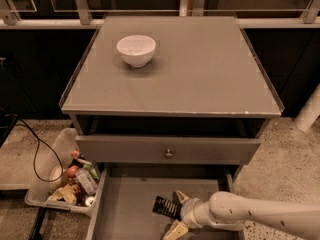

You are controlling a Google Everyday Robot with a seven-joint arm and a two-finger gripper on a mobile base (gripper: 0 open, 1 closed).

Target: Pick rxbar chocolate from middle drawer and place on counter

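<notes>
Down in the middle drawer [125,211], the claw [176,215] sits spread open astride the rxbar chocolate [164,207]

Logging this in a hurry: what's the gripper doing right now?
Gripper: open, low in the middle drawer, its fingers either side of one end of the rxbar chocolate, not clamped on it.

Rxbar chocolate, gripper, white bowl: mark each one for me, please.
rxbar chocolate [162,206]: camera view, middle of black wrapper.
gripper [175,215]: camera view, midway between fingertips, at the bar's right end.
white bowl [136,58]: camera view, front outer wall.
</notes>
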